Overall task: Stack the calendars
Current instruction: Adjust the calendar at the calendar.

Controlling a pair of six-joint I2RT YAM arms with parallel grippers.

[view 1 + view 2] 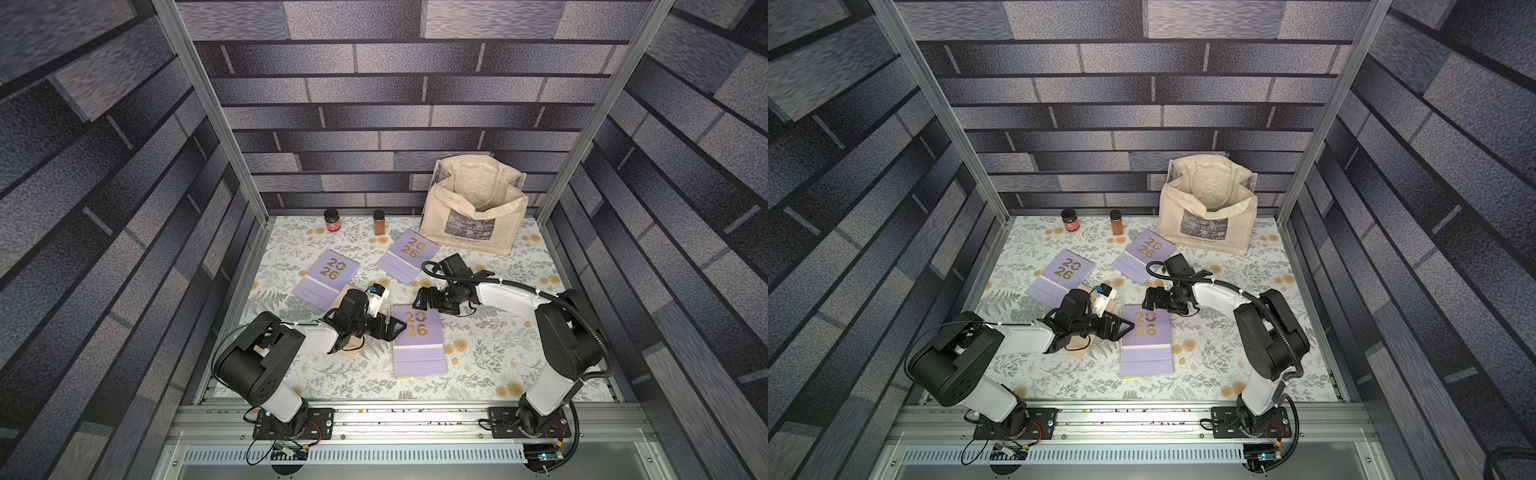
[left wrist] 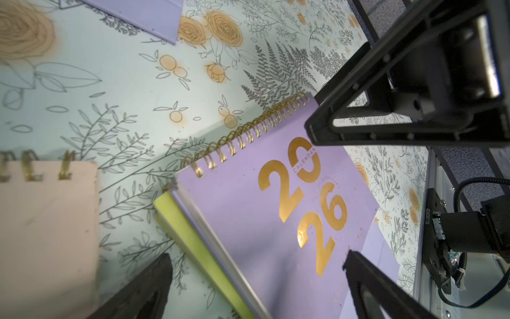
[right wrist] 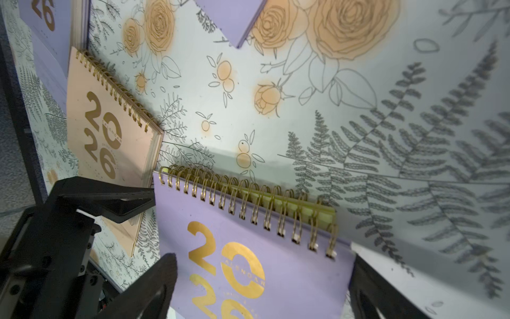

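Observation:
A lilac calendar lies slightly askew on a yellow-green calendar near the table's middle front. Two more lilac calendars lie single farther back. A peach calendar lies left of the stack, mostly under my left arm in both top views. My left gripper is open at the stack's left edge, one finger over the cloth and one over the lilac cover. My right gripper hovers open over the stack's spiral end, holding nothing.
A cream tote bag stands open at the back right. Two small jars stand at the back edge. A floral cloth covers the table. A metal rail runs along the front; patterned walls close in three sides.

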